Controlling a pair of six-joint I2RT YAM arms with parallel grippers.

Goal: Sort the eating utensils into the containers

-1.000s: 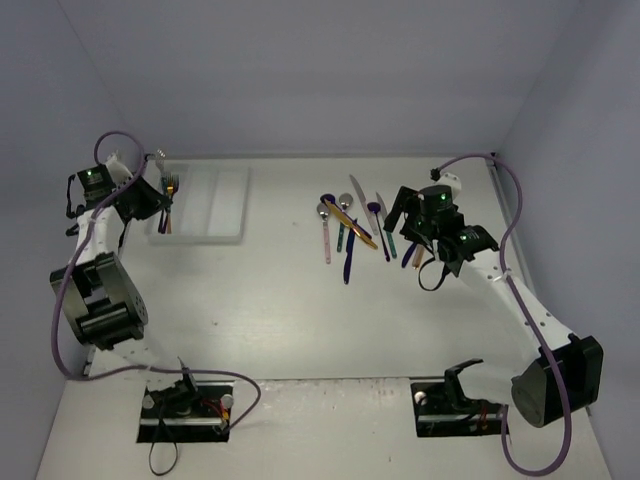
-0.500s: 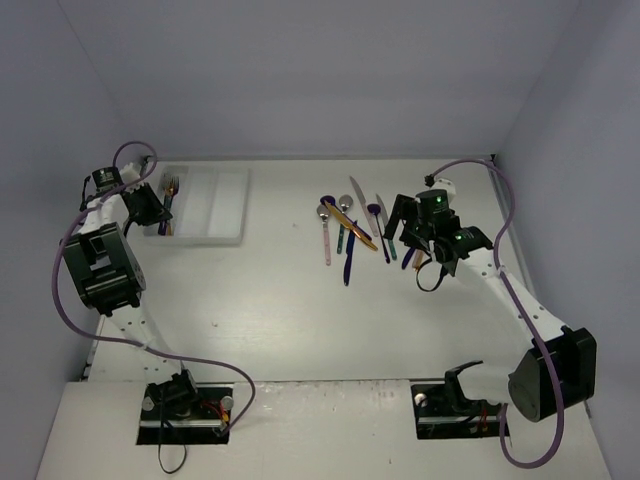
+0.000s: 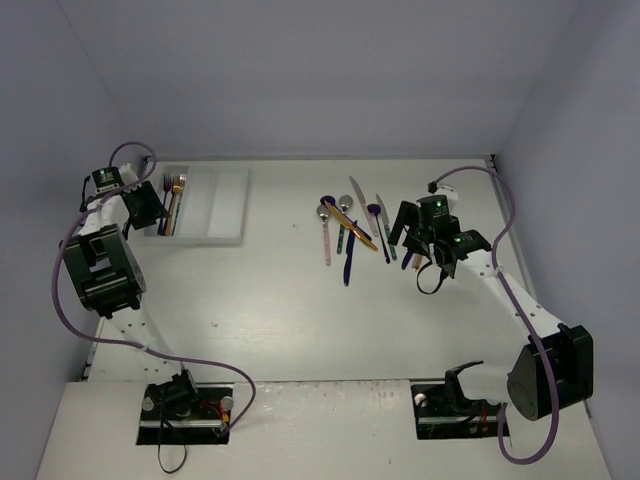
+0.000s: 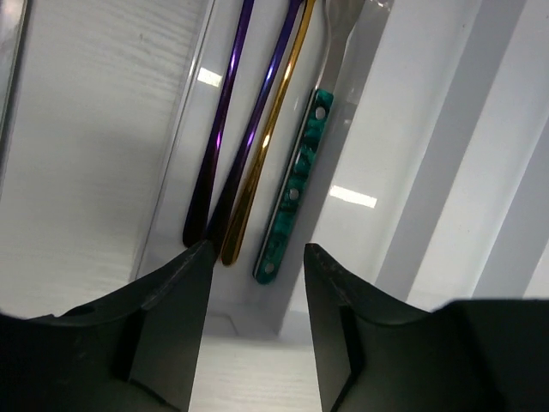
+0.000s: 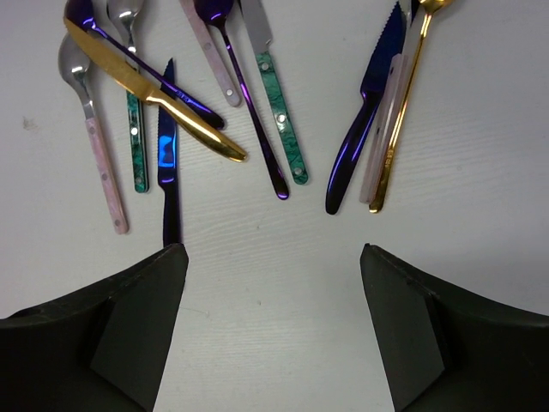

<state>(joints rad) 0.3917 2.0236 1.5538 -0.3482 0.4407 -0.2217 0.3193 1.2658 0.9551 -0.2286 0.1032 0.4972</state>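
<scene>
My left gripper just opened, empty; gold utensil now in end compartment of tray. One more sorted; right gripper open.

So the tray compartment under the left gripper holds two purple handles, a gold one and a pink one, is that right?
Not quite: the left wrist view shows the fourth handle is teal, not pink. The purple handles and the gold handle lie in the tray compartment under the left gripper.

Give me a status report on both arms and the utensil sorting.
Left gripper open, empty, over tray, left-end compartment. Four utensils lying there. Right gripper open, empty, above loose utensils on table. Nothing blocking.
</scene>
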